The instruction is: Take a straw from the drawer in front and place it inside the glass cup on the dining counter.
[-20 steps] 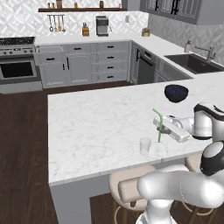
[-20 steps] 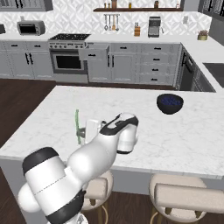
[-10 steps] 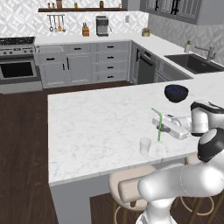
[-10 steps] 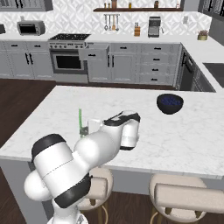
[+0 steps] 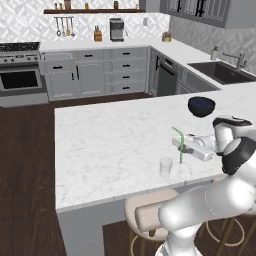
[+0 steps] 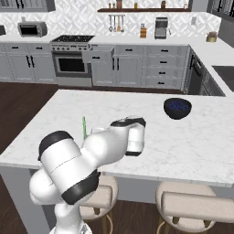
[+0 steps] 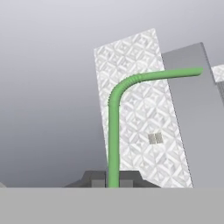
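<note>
I've got the two-finger gripper clenched on the thin light-green bent-top straw, right of centre in the left base view, above the white marble dining counter. Carry step, I reckon. Next: line it over the small clear glass cup just lower left and lower it.

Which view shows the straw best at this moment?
The hand view: the straw runs up from the shut gripper, its bent top plain against the far wall. In the left base view it is a thin green line beside and above the glass cup on the dining counter. The right base view shows a short piece beside the arm.
</note>
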